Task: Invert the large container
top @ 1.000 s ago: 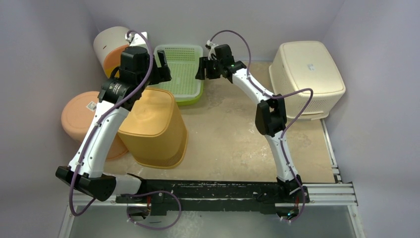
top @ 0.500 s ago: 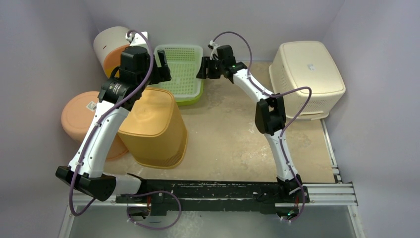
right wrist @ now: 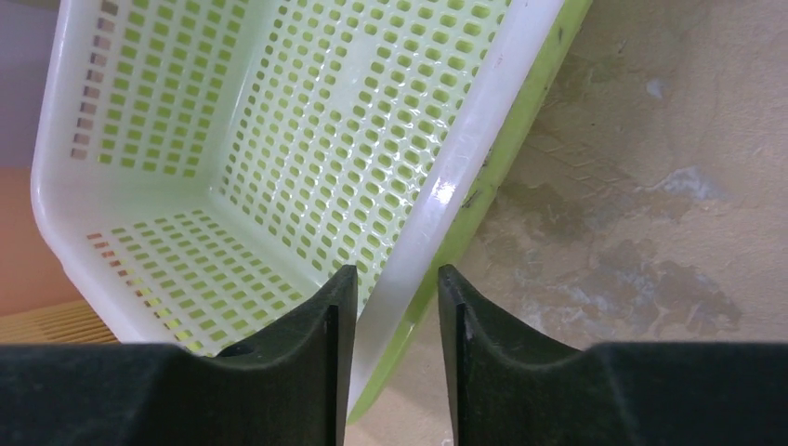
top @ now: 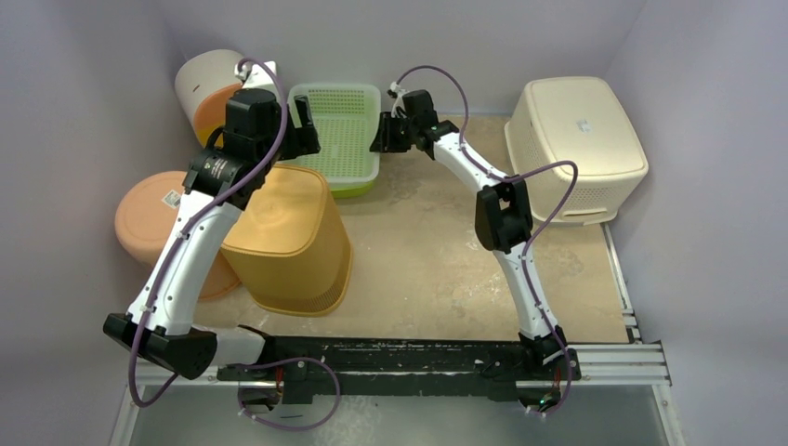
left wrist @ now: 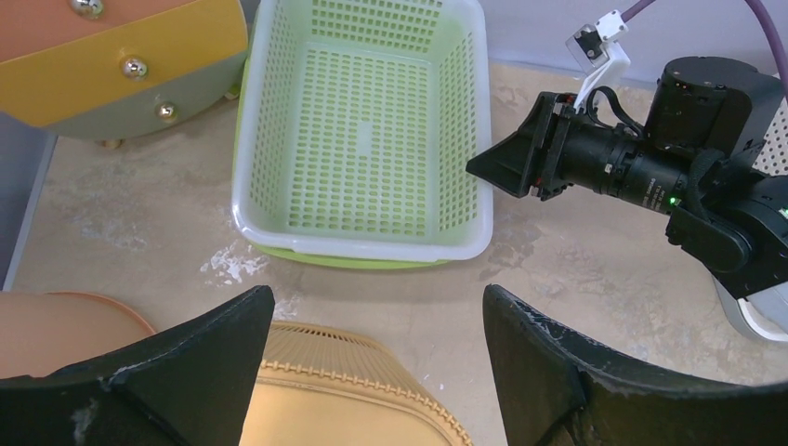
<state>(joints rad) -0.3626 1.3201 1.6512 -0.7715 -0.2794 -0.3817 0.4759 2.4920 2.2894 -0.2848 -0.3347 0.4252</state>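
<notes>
Fingers (right wrist: pixel 316 353) of the right gripper (right wrist: pixel 396 274) straddle the white rim of the green basket (right wrist: pixel 488 121) and are closing on its right wall, though contact is hard to confirm. The basket sits open side up on the table (right wrist: pixel 650 186), far middle. The left gripper (left wrist: pixel 376 297) hangs spread wide near the basket's near edge, above a yellow bin (left wrist: pixel 353 390).

Between fingers of right gripper (right wrist: pixel 394 283): rim of green basket (right wrist: pixel 462 160), some slack on the outer side. Outer side: bare table (right wrist: pixel 650 139), passable. Between wide-set fingers of left gripper (left wrist: pixel 376 311): free gap. Beneath: yellow bin (left wrist: pixel 353 381), blocking descent.
</notes>
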